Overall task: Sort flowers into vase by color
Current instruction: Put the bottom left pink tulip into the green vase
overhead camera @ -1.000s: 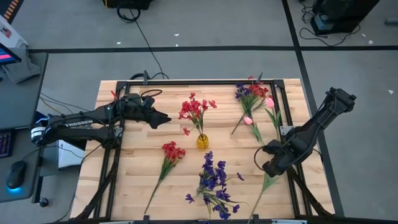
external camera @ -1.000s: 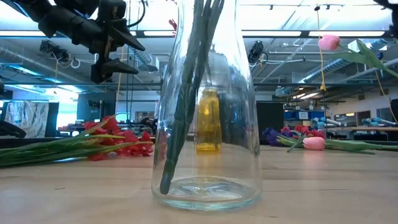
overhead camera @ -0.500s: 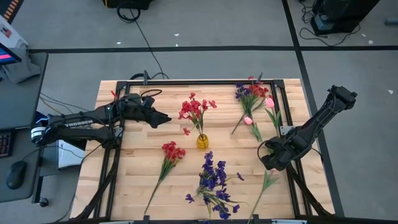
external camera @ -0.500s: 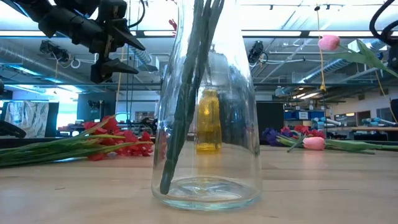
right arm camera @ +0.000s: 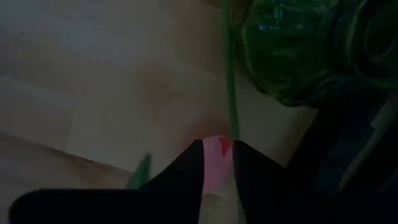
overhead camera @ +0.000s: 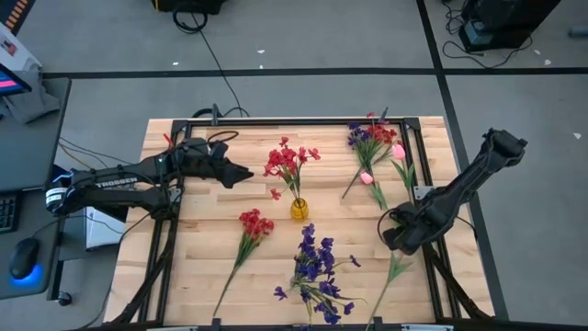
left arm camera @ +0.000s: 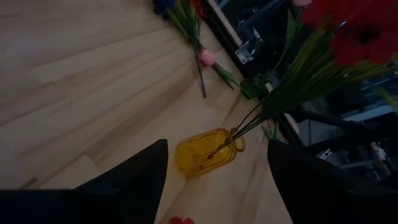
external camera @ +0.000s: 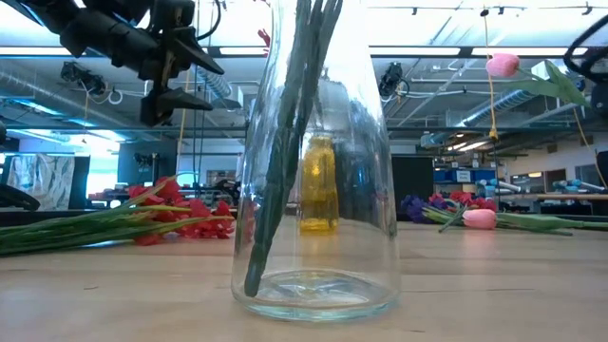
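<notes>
So the yellow vase sits roughly mid-bench and everything else is scattered around it. It's got the red bunch standing in it, blooms leaning toward the far side. Just on the near side of the yellow vase there's a clear glass vase with purple flowers in it; in the low view that glass one fills the middle of the picture and blocks most of what's behind, green stems running down inside it to the base.

On the near left of the yellow vase, one red sprig lies flat on the wood, long stem trailing toward the near edge. On the far right of it there's a mixed heap of purple and red blooms, plus a pink tulip lying loose next to it and another pink bud on a leafy stem.

The left gripper hangs above the bench to the left of the yellow vase, pointing at the red bunch, fingers spread wide apart with nothing between them. Its wrist view looks right down on the yellow vase between them.

The right gripper is off to the right of the yellow vase, fingers parting above a pink tulip bud, its thin green stem running away across the wood.
</notes>
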### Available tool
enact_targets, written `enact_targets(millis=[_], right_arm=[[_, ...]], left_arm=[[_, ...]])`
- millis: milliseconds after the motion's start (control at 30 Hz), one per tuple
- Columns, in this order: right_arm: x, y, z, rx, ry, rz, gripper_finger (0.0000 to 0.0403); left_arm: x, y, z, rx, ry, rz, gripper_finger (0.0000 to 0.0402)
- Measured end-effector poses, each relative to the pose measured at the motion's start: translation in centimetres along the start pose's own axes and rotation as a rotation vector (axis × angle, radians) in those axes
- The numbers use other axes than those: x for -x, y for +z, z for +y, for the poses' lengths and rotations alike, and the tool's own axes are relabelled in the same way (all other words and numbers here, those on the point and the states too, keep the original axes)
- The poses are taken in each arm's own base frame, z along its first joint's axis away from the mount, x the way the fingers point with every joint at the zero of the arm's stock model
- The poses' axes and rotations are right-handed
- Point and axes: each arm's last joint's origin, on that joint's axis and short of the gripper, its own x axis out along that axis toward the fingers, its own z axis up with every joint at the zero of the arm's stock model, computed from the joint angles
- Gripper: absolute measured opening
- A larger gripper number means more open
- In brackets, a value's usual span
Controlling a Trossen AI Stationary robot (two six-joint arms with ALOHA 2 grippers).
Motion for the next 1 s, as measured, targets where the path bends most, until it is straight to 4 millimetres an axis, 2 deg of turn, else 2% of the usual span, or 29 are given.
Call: enact_targets(millis=[167,300,600,1000], right_arm=[[-0.9,-0.2,0.4,-0.043,-0.089,0.023,0.0152],[-1.4,-0.5,0.5,-0.087,-0.113,0.002,0.0165],[-1.8,-0.6,1.0,-0.187,-0.073,-0.061,0.0157],[-1.9,-0.6,1.4,-0.192,-0.028,-0.093,0.0127]], left_arm=[[0.0,0.0,0.0,0.000,-0.004,-0.004,0.0279],[0.0,0.0,0.0,0.000,-0.004,-0.005,0.0279],[0.0,0.0,0.0,0.000,-0.004,-0.005,0.0279],[0.0,0.0,0.0,-0.002,-0.004,-0.004,0.0279]])
